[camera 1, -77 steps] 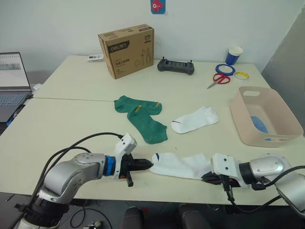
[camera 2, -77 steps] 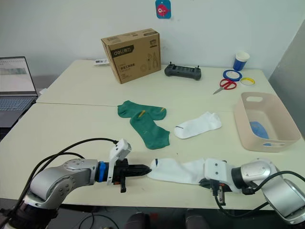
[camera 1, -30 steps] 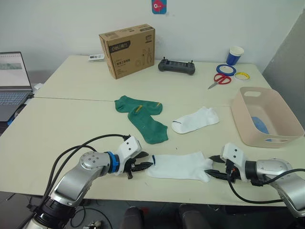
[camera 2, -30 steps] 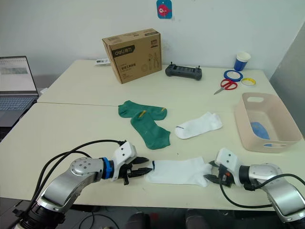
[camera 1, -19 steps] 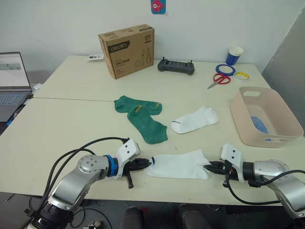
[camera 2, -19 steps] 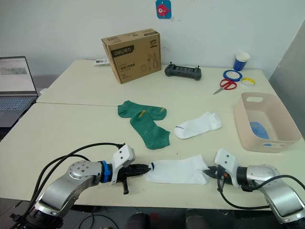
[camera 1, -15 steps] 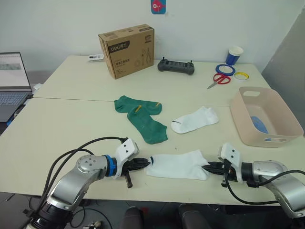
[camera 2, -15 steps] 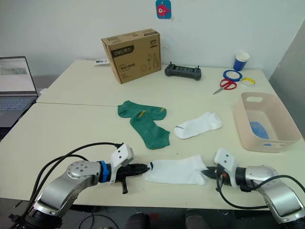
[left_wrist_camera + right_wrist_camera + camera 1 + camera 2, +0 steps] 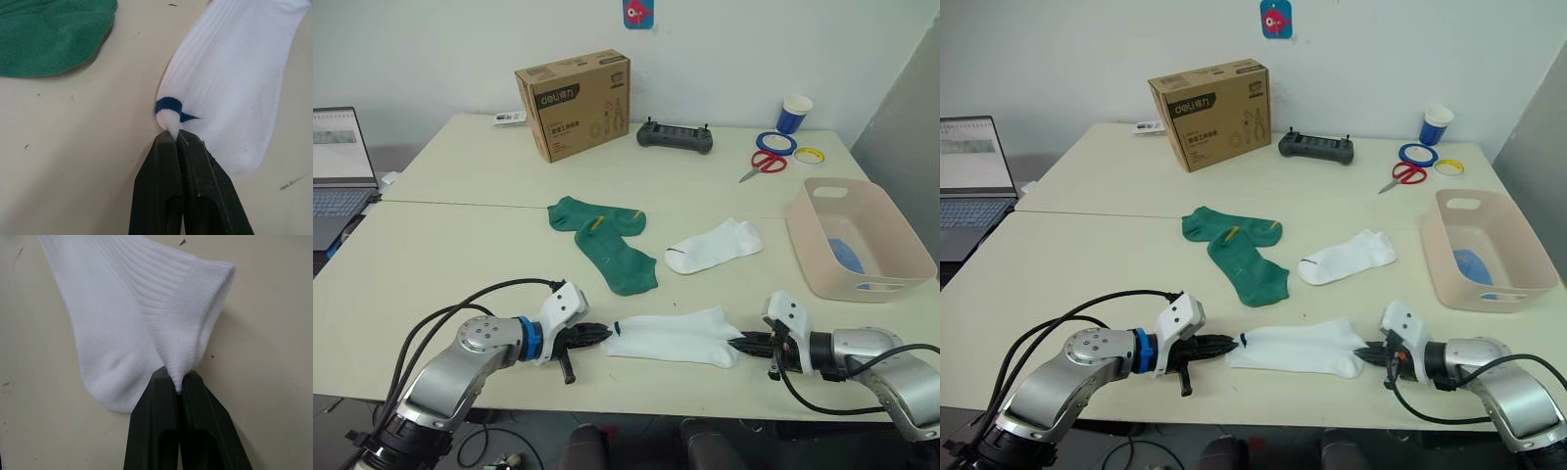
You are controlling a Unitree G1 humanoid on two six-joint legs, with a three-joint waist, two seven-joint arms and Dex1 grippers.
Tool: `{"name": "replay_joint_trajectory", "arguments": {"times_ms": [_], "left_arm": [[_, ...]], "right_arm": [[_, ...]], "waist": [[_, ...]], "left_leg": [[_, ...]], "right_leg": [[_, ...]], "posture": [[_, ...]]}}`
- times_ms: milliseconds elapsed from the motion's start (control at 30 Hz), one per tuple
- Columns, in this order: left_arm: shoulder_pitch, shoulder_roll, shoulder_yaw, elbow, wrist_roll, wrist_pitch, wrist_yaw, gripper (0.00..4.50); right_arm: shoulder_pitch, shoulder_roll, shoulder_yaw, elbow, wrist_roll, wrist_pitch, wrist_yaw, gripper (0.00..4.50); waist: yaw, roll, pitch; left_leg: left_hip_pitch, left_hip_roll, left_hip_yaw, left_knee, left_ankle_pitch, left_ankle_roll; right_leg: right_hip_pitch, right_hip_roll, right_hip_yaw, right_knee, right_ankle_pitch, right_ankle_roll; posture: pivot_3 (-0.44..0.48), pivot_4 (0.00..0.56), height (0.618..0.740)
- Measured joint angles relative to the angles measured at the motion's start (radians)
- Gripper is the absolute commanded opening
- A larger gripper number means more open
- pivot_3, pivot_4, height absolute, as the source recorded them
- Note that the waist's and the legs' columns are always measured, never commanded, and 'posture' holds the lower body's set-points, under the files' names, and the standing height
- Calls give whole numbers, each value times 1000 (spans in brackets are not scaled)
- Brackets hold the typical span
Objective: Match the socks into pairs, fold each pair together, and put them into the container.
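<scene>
Stretched flat along the near edge of the cream desk (image 9: 460, 255): a white ribbed ankle sock (image 9: 671, 336). Pinched shut on its blue-marked tip, the left hand (image 9: 598, 336); clamped on its opposite end, the right hand (image 9: 738, 344). Off to the right, a pink-beige plastic basin (image 9: 891, 257).

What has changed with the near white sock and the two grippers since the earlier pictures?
Both grippers opened a second ago and have shut again: the left gripper now pinches the near white sock at its blue-marked end, the right gripper its other end. The sock has slid a little to the robot's left and lies stretched flat. The green socks, the far white sock and the basin stayed.
</scene>
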Motion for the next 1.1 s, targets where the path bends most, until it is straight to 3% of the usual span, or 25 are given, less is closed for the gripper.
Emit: {"name": "replay_joint_trajectory", "arguments": {"times_ms": [1067, 1100], "left_arm": [[21, 4, -13, -70, -30, 84, -28, 0], [21, 6, -15, -70, -28, 80, -30, 0]], "right_arm": [[-1, -63, 1, -15, 40, 60, 45, 36], [-1, -63, 1, -14, 40, 57, 45, 246]], "waist": [[6, 0, 0], [6, 0, 0]], "left_leg": [[0, 0, 0, 0, 0, 0], [0, 0, 0, 0, 0, 0]], "right_leg": [[0, 0, 0, 0, 0, 0], [0, 0, 0, 0, 0, 0]], "posture": [[0, 150, 740], [0, 150, 740]]}}
